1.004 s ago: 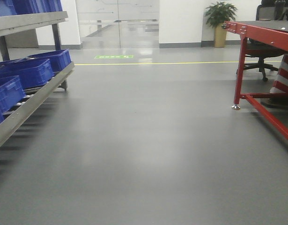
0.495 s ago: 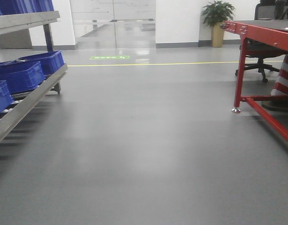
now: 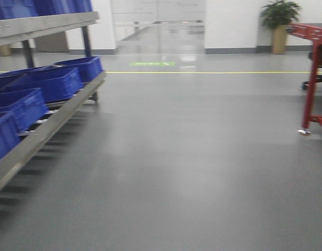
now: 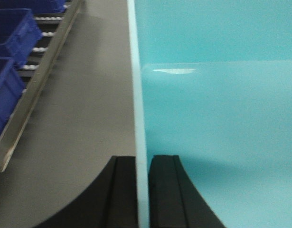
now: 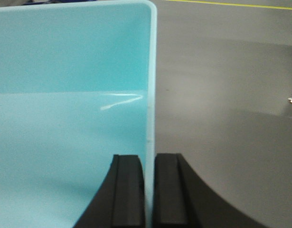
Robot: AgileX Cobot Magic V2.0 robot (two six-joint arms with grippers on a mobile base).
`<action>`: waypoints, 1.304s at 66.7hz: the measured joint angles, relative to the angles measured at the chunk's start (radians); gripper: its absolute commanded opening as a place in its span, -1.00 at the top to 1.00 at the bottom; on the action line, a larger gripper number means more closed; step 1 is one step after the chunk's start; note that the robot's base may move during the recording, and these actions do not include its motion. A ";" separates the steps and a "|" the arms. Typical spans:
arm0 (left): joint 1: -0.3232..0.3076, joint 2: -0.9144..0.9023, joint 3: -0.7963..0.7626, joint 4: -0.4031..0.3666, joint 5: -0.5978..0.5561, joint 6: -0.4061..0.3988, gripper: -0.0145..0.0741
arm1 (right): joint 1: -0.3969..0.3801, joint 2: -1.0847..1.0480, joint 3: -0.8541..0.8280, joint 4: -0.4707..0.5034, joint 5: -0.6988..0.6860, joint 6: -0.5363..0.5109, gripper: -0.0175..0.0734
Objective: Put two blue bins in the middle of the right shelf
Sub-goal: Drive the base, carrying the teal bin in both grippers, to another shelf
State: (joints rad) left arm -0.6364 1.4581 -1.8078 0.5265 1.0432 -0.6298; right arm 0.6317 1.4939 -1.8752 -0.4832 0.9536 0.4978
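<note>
Left gripper [image 4: 142, 190] pinches left wall of light-blue bin [image 4: 221, 123] | right gripper [image 5: 149, 190] pinches right wall | rack [image 3: 45, 133] now larger, red table [image 3: 309, 89] shifted right

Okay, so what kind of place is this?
Likely a warehouse or logistics test floor: a roller rack of dark blue bins, a yellow floor line, and a red-framed workbench.

Floor [image 3: 192, 167] grey, glossy; yellow line [image 3: 213, 72] across at 12 o'clock. Glass doors [image 3: 158, 23] 12, potted plant [image 3: 279, 13] 1, red table frame [image 3: 309, 89] 3, steel rack [image 3: 51, 128] 9.
</note>
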 measured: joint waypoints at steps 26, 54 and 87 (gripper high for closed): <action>0.000 0.002 0.000 0.004 -0.002 0.000 0.92 | 0.000 0.000 0.000 0.000 0.000 0.000 0.97; 0.000 0.002 0.000 0.008 -0.002 0.000 0.92 | 0.000 0.000 0.000 0.000 -0.002 0.000 0.97; 0.000 0.002 0.000 0.008 -0.002 0.000 0.92 | 0.000 0.000 0.000 0.000 -0.002 0.000 0.97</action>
State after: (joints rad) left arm -0.6364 1.4597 -1.8078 0.5345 1.0410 -0.6298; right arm 0.6317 1.4939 -1.8752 -0.4832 0.9514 0.4978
